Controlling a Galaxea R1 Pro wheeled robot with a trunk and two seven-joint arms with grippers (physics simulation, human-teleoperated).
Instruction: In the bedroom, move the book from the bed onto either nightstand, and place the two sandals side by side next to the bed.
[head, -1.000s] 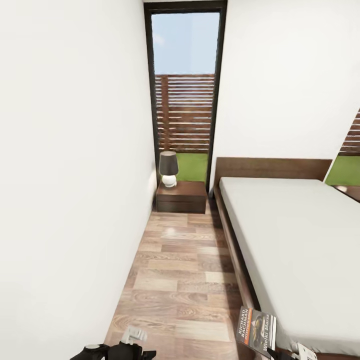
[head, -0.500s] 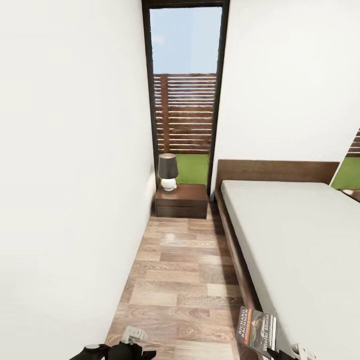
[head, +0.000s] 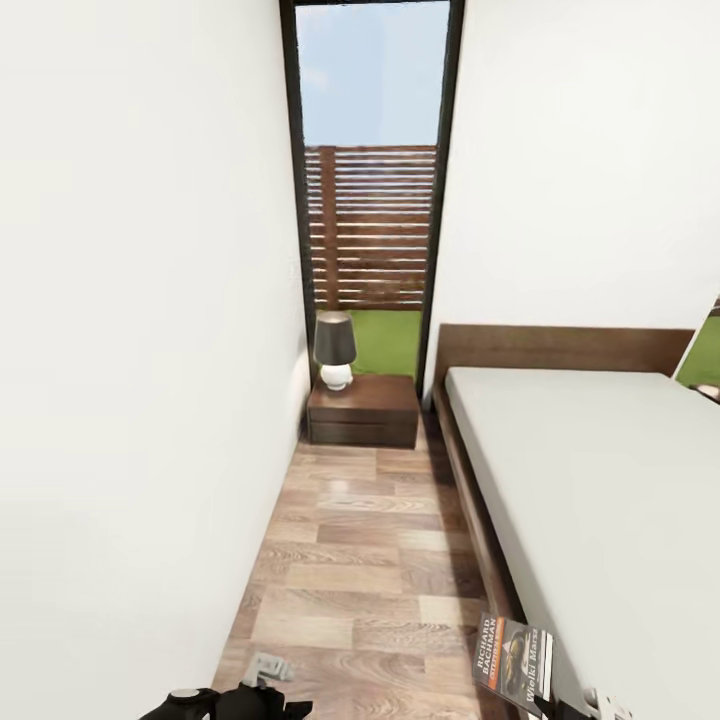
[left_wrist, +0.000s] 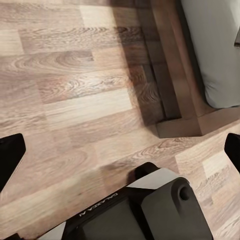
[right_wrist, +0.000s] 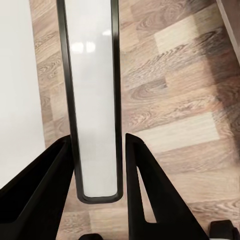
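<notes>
A narrow strip of wood plank floor (head: 350, 560) is being framed between a white wall (head: 130, 350) on one side and the bed (head: 600, 500) on the other. At its far end the nightstand (head: 363, 410) is being seen against the wall, with a small dark-shaded lamp (head: 335, 350) standing on its top, in front of a tall dark-framed window (head: 368, 180) through which a slatted fence and grass are being shown. Nothing is lying on the floor between the robot and the nightstand.

The book (head: 514, 662) is being held upright at the near edge of the bed by the right end effector (right_wrist: 97, 200); in the right wrist view its two dark fingers are being pressed against both sides of the book's thin edge (right_wrist: 92, 100).

The left end effector (head: 262, 672) is being held low over the floor, its fingers spread wide in the left wrist view and nothing between them.

Compared with a second ago, the nightstand and headboard (head: 560, 348) are being shown lower in the head view, the whole picture having shifted.
</notes>
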